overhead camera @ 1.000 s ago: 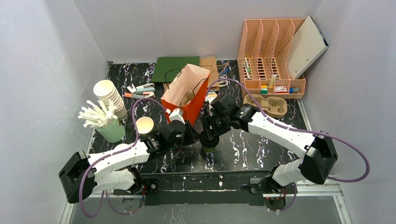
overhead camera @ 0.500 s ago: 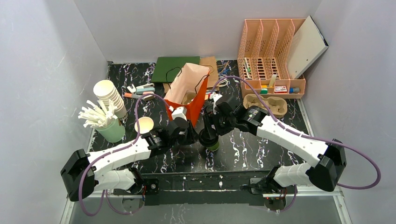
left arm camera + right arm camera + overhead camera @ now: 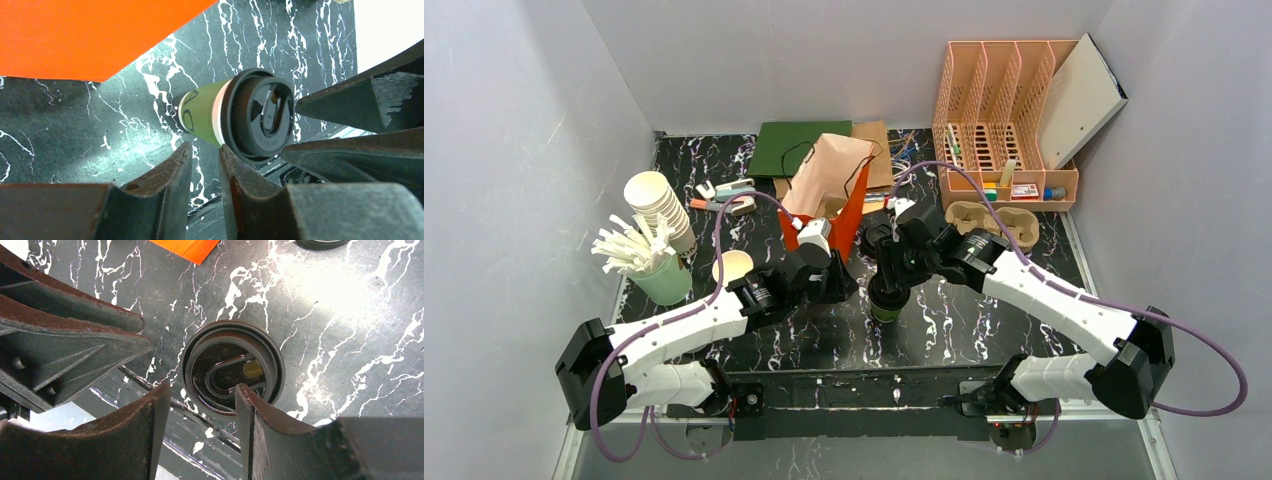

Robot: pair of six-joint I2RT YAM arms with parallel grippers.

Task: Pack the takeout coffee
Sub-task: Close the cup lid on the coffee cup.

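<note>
Takeout coffee point(image 3: 202, 112) stands near the orange bag point(image 3: 842, 228), right end effector point(image 3: 202, 395) spread over its lid point(image 3: 232, 367), letting go, left end effector point(image 3: 205, 150) barely parted, empty.

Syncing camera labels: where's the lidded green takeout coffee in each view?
Top external: takeout coffee mid-table, below and right of the orange bag.
Left wrist: coffee at centre, green side and black lid showing; bag upper left.
Right wrist: coffee at centre, only the lid seen from above; bag corner at top.
Shared landmark: the orange bag.
</note>
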